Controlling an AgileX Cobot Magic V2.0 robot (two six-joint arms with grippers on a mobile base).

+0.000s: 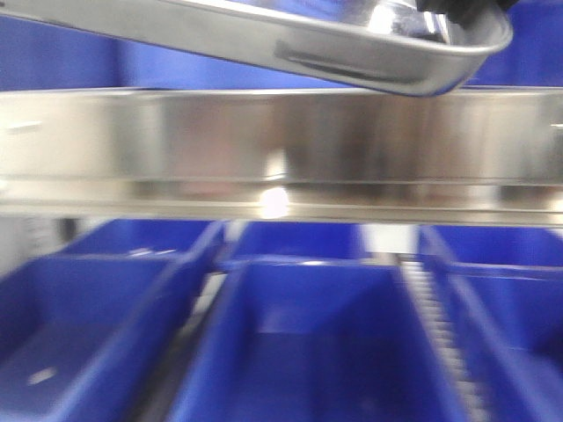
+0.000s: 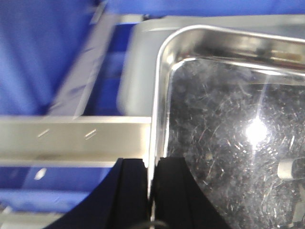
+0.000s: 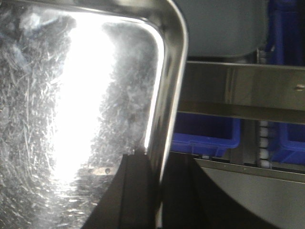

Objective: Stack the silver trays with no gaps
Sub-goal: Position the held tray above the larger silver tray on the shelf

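Above the long flat steel shelf panel [image 1: 281, 141], a shallow rectangular silver stainless-steel tray [image 1: 264, 35] hangs in the air, tilted, clear of the panel and high over the blue plastic bins [image 1: 308, 334] on the level below. Both arms carry it. The left gripper [image 2: 151, 164] has its two black fingers closed to a narrow slit on the rolled rim of one side, one finger inside the wall and one outside. The right gripper [image 3: 159, 167] pinches the opposite rim in the same way, near a rounded corner.

Beyond the tray's corner in both wrist views lies a dull grey rounded-cornered surface [image 2: 136, 62]. It may be a second tray waiting to receive this one, but it is too blurred to be sure.

The tray looks thin and stiff, probably light for its spread, with a hard polished and scratched floor that would give the pads nothing to grip. The rolled rim is the sensible place to hold, since its lip resists slipping downward. Smooth metal can still pivot between narrow fingers, so opposite-side grips matter for keeping it level. Nesting without a gap likely calls for squaring the corners first, as rigid walls will jam rather than yield.
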